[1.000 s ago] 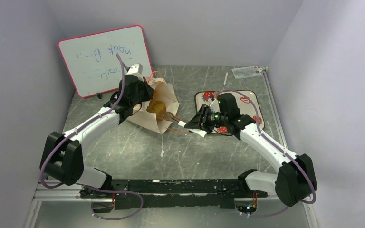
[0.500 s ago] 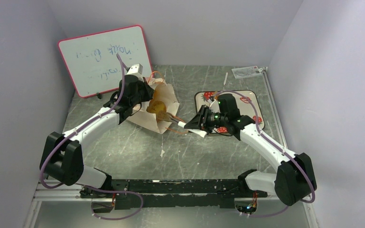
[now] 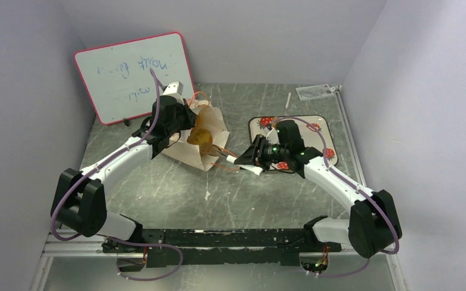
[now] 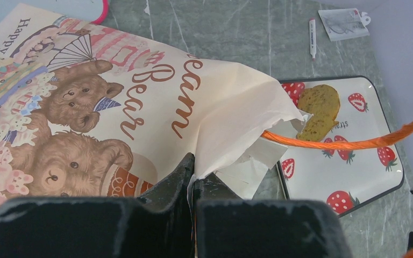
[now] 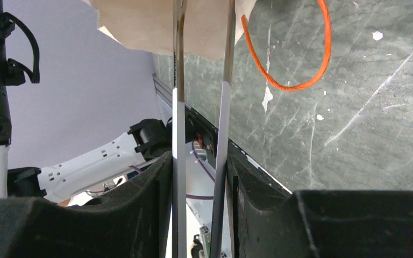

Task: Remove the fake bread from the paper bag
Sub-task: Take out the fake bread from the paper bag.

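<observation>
The paper bag (image 3: 209,130) lies tilted on the table, its mouth toward the right. My left gripper (image 4: 192,171) is shut on the bag's upper edge, beside the bear print (image 4: 80,107), and holds the mouth up. Orange-brown fake bread (image 3: 201,137) shows inside the mouth. My right gripper (image 5: 199,180) holds a pair of metal tongs (image 5: 178,80). The tong ends reach into the bag (image 5: 156,21) and are visible in its open mouth. A speckled bread chunk (image 4: 318,110) lies on the strawberry tray (image 4: 355,172).
A pink-framed whiteboard (image 3: 135,76) leans at the back left. The strawberry tray (image 3: 318,124) sits under and behind the right arm. A pen (image 3: 288,100) and a small packet (image 3: 315,92) lie at the back. An orange cord handle (image 5: 306,75) loops on the table.
My right arm has edged a little to the left with the tongs, toward the bag. The left arm and the bag have stayed put.
</observation>
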{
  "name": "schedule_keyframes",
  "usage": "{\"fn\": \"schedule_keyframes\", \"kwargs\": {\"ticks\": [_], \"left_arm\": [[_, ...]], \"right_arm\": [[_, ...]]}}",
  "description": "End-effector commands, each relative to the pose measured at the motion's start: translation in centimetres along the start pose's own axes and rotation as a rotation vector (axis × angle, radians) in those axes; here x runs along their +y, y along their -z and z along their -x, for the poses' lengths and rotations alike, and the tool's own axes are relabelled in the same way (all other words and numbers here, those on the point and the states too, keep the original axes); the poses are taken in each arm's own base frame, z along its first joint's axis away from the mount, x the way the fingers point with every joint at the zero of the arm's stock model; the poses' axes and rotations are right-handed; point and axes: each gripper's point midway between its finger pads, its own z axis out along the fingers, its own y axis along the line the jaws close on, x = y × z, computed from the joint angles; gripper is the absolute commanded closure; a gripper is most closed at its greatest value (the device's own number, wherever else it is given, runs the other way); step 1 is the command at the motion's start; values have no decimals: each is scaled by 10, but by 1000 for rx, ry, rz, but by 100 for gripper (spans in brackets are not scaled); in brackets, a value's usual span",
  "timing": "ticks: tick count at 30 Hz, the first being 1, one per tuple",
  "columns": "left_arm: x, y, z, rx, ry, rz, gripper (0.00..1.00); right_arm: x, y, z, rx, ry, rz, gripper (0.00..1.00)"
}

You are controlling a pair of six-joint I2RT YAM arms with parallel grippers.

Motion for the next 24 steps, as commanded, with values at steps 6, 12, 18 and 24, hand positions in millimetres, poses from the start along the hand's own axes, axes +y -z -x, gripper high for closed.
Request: {"fn": "schedule_keyframes", "kwargs": {"ticks": [6, 12, 18, 24], "left_arm": [[-16, 0, 12, -18, -11, -64, 93], [-19, 1, 12, -7, -18, -76, 93], [-20, 3, 10, 3, -21, -86, 93], [-21, 5, 11, 0, -30, -90, 93]], "right_arm": [[4, -12, 9, 0, -4, 65, 61], [6, -26, 20, -12, -10, 110, 61], [-4, -43, 29, -1, 25, 92, 62], [-10, -53, 38, -24, 94, 66, 63]]}}
